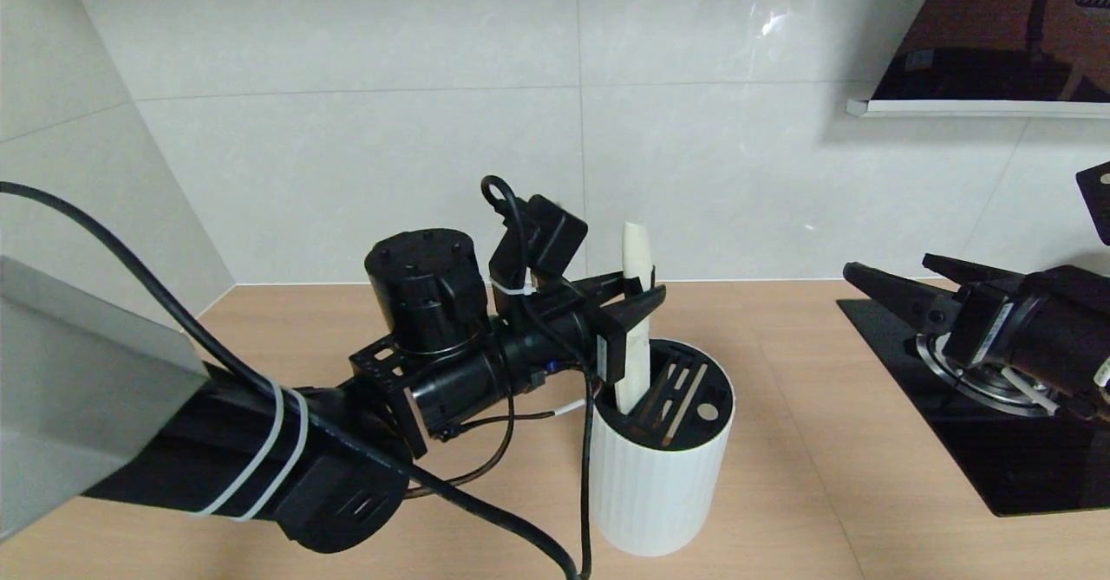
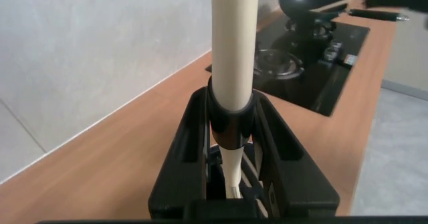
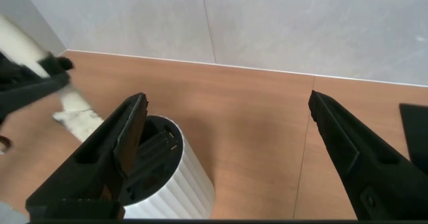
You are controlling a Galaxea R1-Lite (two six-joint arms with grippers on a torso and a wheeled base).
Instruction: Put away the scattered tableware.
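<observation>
Your left end effector [image 1: 640,301] is clamped on the cream-handled utensil [image 1: 636,255], which stands upright with its lower end in the white holder [image 1: 659,493] on the desk [image 1: 824,476]. It looks light, stiff and smooth, so grip it firmly mid-handle. Your right end effector [image 1: 884,266] is spread apart and empty.

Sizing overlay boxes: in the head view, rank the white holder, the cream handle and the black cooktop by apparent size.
Tied largest: white holder and black cooktop, about alike, unranked; the cooktop is cut by the frame edge and partly covered by the right arm.
Smallest: cream handle, partly hidden by the left tool.
</observation>
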